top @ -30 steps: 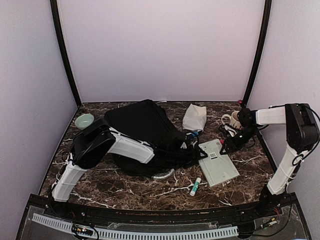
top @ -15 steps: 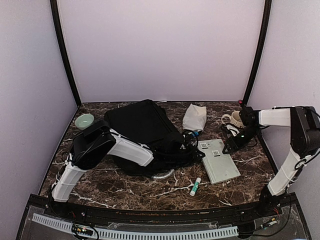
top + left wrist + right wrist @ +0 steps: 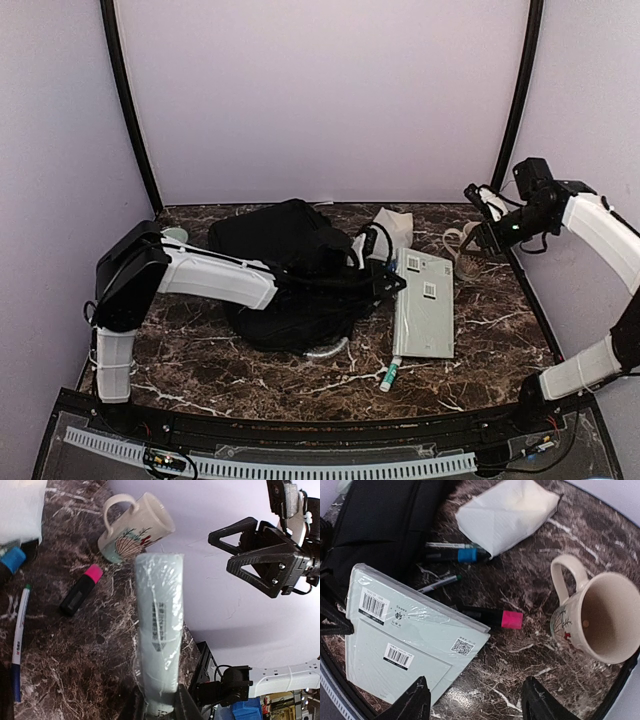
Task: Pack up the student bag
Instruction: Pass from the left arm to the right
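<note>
The dark marble worktop carries a black fabric backpack, cream ceramic mug, pink-capped black marker and glue stick.

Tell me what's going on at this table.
The left gripper is clamped on the edge of a pale green wrapped notebook, holding it beside the black backpack; it is not inside yet. The right gripper hangs open above the mug and a pink-capped highlighter. A glue stick lies on the table too.
</note>
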You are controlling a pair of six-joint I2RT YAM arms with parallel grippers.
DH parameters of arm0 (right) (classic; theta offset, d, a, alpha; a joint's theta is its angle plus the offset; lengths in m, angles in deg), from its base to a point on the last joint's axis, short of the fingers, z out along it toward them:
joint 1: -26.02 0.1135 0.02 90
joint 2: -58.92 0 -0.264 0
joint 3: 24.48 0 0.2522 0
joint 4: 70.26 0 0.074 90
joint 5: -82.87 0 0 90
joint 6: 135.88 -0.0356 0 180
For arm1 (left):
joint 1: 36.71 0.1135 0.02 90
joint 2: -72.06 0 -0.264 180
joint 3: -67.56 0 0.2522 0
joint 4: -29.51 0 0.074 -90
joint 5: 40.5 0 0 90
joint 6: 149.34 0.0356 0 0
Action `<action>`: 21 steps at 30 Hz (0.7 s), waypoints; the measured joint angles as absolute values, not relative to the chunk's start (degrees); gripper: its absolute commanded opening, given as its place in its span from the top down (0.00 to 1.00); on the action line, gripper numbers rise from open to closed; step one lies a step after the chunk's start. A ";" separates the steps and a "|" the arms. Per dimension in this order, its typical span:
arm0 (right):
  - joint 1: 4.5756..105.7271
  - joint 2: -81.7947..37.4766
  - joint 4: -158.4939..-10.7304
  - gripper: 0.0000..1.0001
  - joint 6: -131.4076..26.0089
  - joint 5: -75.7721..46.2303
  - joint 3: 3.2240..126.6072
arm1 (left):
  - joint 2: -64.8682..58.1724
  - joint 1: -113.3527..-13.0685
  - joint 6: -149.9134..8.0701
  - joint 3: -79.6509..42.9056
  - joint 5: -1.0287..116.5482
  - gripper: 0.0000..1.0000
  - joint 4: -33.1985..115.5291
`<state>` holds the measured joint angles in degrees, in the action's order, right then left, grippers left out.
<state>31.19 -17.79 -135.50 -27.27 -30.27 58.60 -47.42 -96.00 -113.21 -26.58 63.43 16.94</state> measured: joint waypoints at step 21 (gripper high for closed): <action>33.31 -20.85 -130.71 0.01 -24.15 -59.42 55.54 | -21.92 -88.35 -98.56 -10.17 62.91 1.00 20.99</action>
